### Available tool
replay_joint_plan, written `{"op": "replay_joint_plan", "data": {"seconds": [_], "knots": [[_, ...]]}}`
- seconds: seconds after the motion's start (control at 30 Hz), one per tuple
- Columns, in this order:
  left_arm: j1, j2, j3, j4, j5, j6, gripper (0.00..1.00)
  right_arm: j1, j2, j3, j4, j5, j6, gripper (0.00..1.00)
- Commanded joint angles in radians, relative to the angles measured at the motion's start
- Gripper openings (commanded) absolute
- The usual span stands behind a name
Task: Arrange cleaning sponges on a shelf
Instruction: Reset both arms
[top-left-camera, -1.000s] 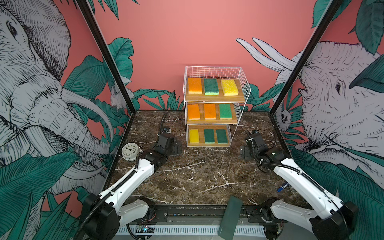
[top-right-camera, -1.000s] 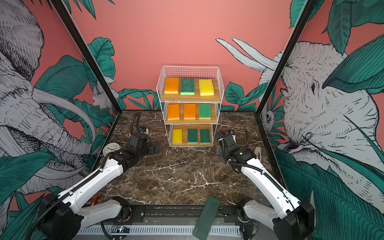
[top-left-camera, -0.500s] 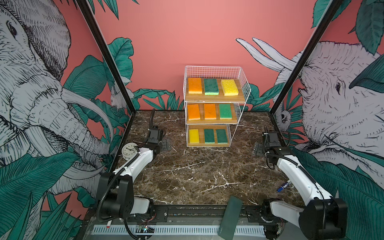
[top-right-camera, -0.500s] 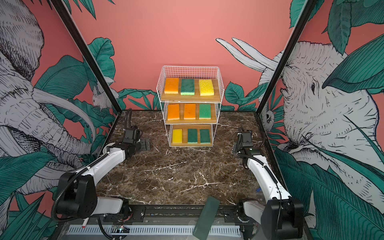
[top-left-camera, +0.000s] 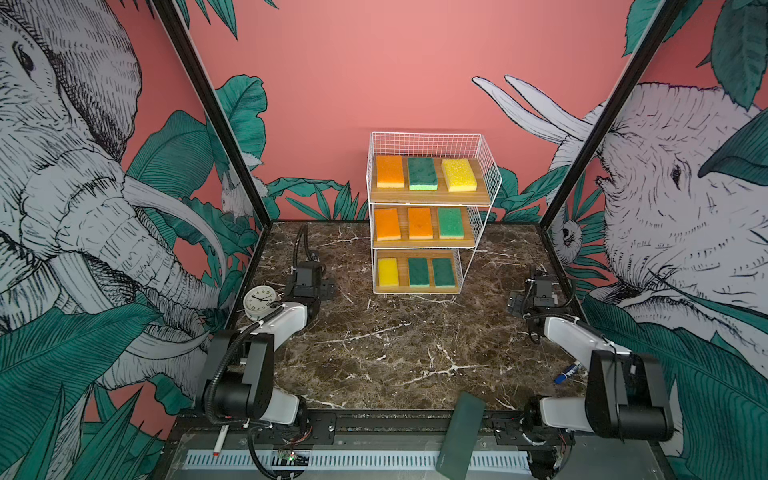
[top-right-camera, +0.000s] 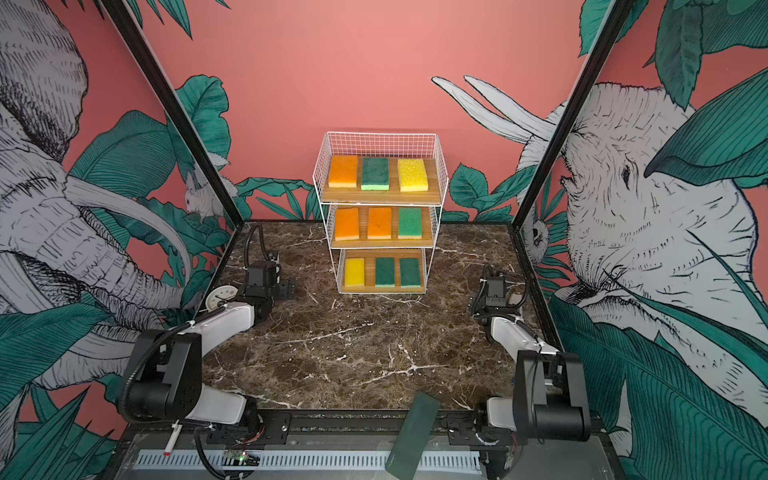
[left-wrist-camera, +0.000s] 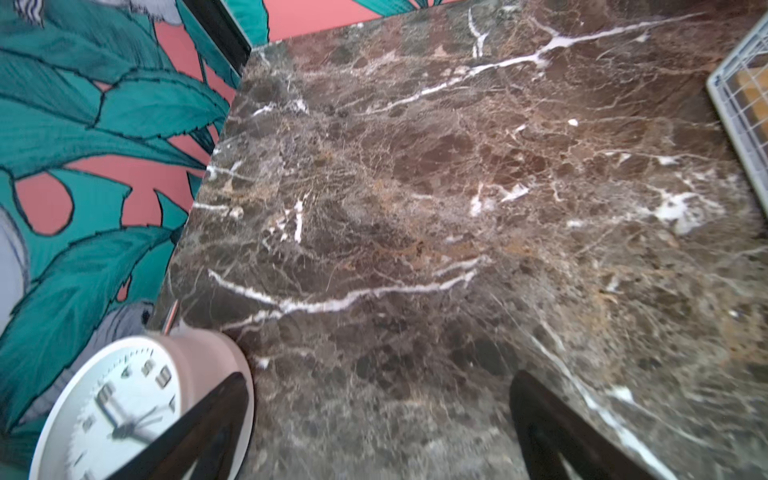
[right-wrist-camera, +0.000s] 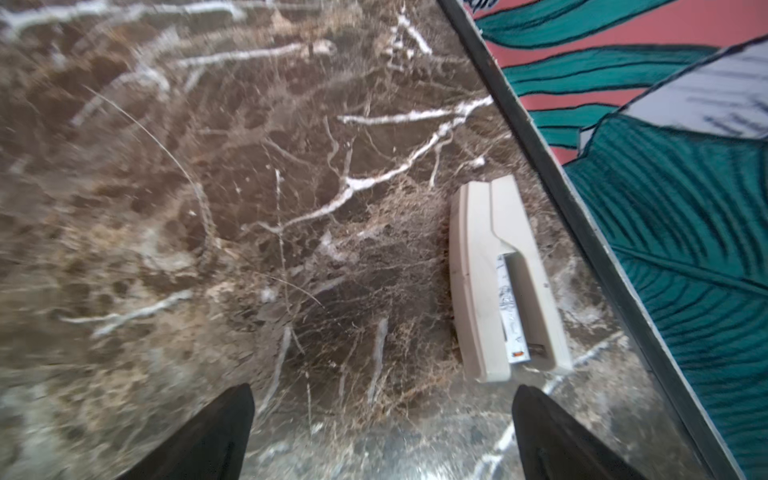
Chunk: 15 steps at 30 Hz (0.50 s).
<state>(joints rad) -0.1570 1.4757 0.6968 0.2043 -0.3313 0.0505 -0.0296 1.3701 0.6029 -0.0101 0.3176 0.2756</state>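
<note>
The brown marble table (top-left-camera: 395, 353) is the biggest thing. At its far side stands the white wire shelf (top-left-camera: 488, 166) with three wooden boards, set one above another.

The left gripper (left-wrist-camera: 380, 376) is over the left side of the table. Its two fingers are wide apart with nothing between them. The right gripper (right-wrist-camera: 382, 388) is over the right side, fingers wide apart too, holding nothing. Both are well apart from the shelf.

A long dark green slab (top-left-camera: 461, 436) lies across the near edge of the table.

All nine sponges (top-right-camera: 379, 223) lie flat on the shelf, three in a row on each board. From left to right:
- **Top board:** an orange sponge (top-left-camera: 390, 171), a green sponge (top-left-camera: 422, 173) and a yellow sponge (top-left-camera: 459, 175).
- **Middle board:** orange (top-left-camera: 387, 223), orange (top-left-camera: 420, 222), green (top-left-camera: 451, 222).
- **Bottom board:** yellow (top-left-camera: 387, 272), green (top-left-camera: 418, 272), green (top-left-camera: 443, 272).

A round white clock (top-left-camera: 259, 300) sits at the left edge, just beside the left gripper. A cream stapler (right-wrist-camera: 505, 278) lies by the right edge, just beside the right gripper. A small blue marker pen (top-left-camera: 568, 372) lies nearer, by the same edge.
</note>
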Motion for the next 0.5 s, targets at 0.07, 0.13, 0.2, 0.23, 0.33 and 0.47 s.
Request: {"op": "replay_joint_plan", "data": {"seconds": [0.07,0.13,0.2,0.23,0.33,0.47], "knots": [[0.036,0.045,-0.074,0.240,0.009,0.035,1.00,-0.020,0.018,-0.042,0.287,-0.012,-0.077,1.00],[0.062,0.033,-0.126,0.362,0.049,0.044,0.99,-0.023,0.017,-0.082,0.405,-0.035,-0.087,1.00],[0.101,0.032,-0.149,0.388,0.140,0.022,1.00,-0.024,0.022,-0.107,0.483,-0.056,-0.091,1.00],[0.112,0.041,-0.180,0.460,0.161,0.021,1.00,-0.024,0.025,-0.116,0.518,-0.071,-0.093,1.00],[0.111,0.042,-0.257,0.586,0.219,0.041,1.00,-0.023,0.034,-0.150,0.632,-0.136,-0.113,0.99],[0.111,0.088,-0.314,0.740,0.212,0.041,0.99,-0.023,0.083,-0.238,0.881,-0.184,-0.155,0.99]]}}
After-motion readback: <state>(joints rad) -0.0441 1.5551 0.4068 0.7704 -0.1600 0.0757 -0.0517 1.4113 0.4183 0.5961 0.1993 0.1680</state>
